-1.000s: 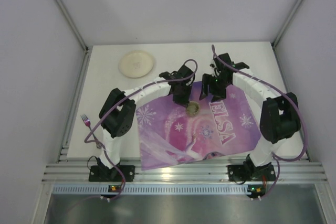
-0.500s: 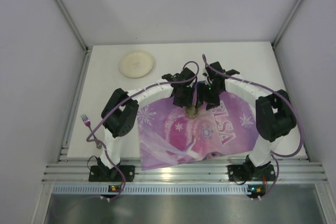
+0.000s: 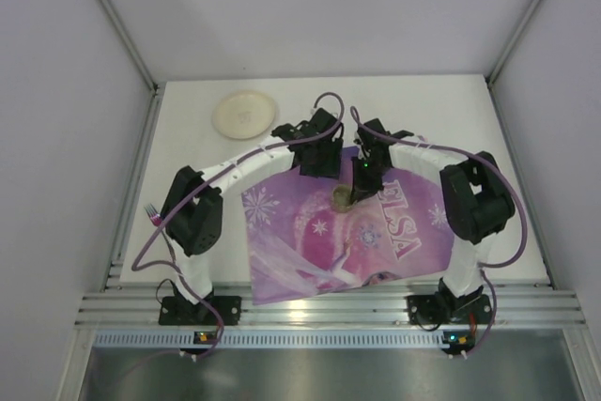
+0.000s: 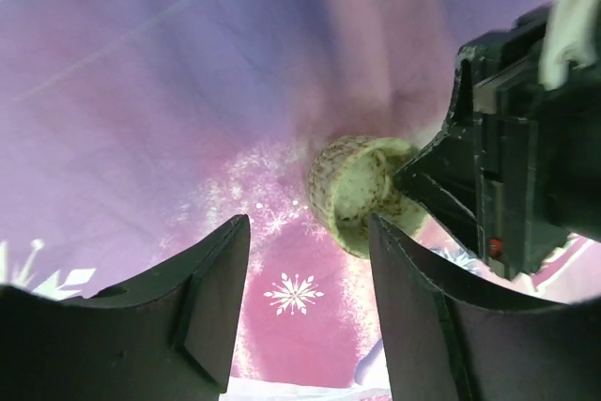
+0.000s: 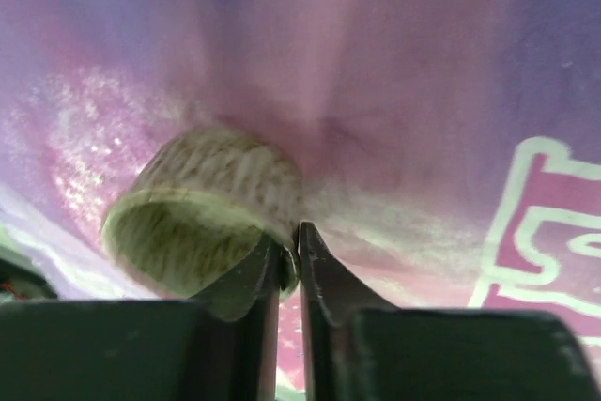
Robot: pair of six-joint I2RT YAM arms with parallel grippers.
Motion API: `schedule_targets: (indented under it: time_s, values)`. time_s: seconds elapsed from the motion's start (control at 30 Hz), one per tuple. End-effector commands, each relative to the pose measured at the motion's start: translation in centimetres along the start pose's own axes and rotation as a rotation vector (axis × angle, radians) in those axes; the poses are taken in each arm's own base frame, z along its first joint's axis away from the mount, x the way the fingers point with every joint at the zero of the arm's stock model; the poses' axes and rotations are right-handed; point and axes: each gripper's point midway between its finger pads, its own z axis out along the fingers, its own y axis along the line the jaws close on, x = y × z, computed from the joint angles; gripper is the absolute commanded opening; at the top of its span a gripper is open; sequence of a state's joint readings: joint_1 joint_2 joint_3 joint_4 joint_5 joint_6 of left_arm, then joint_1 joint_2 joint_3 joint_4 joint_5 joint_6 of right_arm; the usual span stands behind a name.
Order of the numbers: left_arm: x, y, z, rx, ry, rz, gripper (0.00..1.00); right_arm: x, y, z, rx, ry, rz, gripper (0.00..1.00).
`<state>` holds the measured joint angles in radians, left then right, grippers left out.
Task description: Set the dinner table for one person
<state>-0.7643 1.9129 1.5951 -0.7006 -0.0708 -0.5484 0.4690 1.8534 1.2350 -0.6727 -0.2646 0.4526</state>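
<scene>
And here's the dinner table (image 3: 441, 110): a big, flat, plain white rectangle, lying level and boxed in by pale walls (image 3: 56, 138) on three sides. A ribbed aluminium rail (image 3: 329, 309) runs right along its near edge. Bare white shows across the far strip and the far right corner. A purple placemat (image 3: 282, 251) lies skewed over the near middle, and a round cream plate (image 3: 244, 115) sits far left, well apart from it.

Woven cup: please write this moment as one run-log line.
left gripper: open, empty | right gripper: shut on woven cup rim | cup: over purple placemat
</scene>
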Motion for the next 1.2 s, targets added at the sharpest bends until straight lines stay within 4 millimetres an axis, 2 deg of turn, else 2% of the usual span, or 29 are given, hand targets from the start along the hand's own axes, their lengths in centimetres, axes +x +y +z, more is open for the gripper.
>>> schedule_targets:
  time_s: [0.0,0.07,0.1,0.17,0.2,0.23,0.27,0.3,0.33,0.4,0.43,0.6,0.73,0.83,0.87,0.9,1.03,1.07,1.13,1.17]
  values:
    - [-1.4,2.2,-3.5,-0.033,-0.079,-0.060,0.59,-0.9,0.9,0.3,-0.005,-0.033,-0.030,0.05]
    - [-0.9,3.1,-4.1,-0.045,-0.085,-0.068,0.59,-1.6,1.0,-0.5,0.003,-0.057,-0.041,0.00]
    - [0.4,4.4,-3.5,-0.076,-0.057,-0.075,0.59,-1.6,0.9,-0.9,0.015,-0.055,-0.043,0.00]
    - [1.3,5.5,-3.4,-0.095,-0.050,-0.088,0.58,-3.4,0.8,-2.9,0.020,-0.116,-0.051,0.00]
    - [2.7,6.6,-2.8,-0.119,-0.021,-0.094,0.58,-3.6,0.5,-3.6,0.030,-0.118,-0.048,0.00]
    - [3.0,7.1,-2.9,-0.120,-0.021,-0.103,0.57,-5.1,0.1,-5.0,0.034,-0.162,-0.042,0.00]
    - [3.1,7.6,-2.7,-0.122,-0.024,-0.114,0.57,-5.8,-0.3,-6.0,0.037,-0.183,-0.035,0.00]
    - [4.2,8.4,-2.2,-0.135,-0.003,-0.118,0.57,-6.0,-0.9,-6.7,0.048,-0.182,-0.022,0.00]
    - [4.5,8.7,-2.0,-0.136,0.001,-0.120,0.56,-7.3,-1.9,-7.9,0.053,-0.212,0.001,0.00]
    - [5.2,9.8,-1.2,-0.144,0.018,-0.133,0.55,-7.9,-3.2,-9.0,0.065,-0.220,0.028,0.00]
    - [5.5,10.2,-0.7,-0.149,0.028,-0.129,0.54,-8.9,-4.5,-10.0,0.074,-0.243,0.052,0.00]
    - [6.4,12.4,1.6,-0.173,0.068,-0.140,0.52,-9.6,-8.3,-11.7,0.103,-0.253,0.121,0.00]
    - [5.7,13.9,2.8,-0.177,0.074,-0.145,0.52,-9.6,-11.0,-12.8,0.114,-0.265,0.184,0.00]
    - [4.9,15.3,3.7,-0.183,0.082,-0.157,0.51,-9.5,-11.9,-12.9,0.117,-0.264,0.214,0.00]
    - [4.0,15.7,3.9,-0.182,0.071,-0.165,0.51,-9.6,-12.0,-12.9,0.119,-0.265,0.217,0.00]
    - [4.1,16.1,4.6,-0.188,0.087,-0.165,0.49,-9.6,-12.1,-12.8,0.123,-0.263,0.218,0.00]
    - [2.5,16.7,5.8,-0.183,0.088,-0.131,0.47,-10.3,-12.9,-12.7,0.144,-0.264,0.228,0.00]
    - [1.5,16.4,5.8,-0.180,0.074,-0.123,0.47,-10.3,-13.1,-12.7,0.152,-0.262,0.232,0.00]
    - [1.2,16.4,6.6,-0.176,0.085,-0.112,0.47,-10.7,-13.5,-12.7,0.176,-0.260,0.233,0.00]
    - [0.3,16.1,6.6,-0.173,0.076,-0.108,0.47,-10.7,-13.7,-12.6,0.187,-0.256,0.234,0.00]
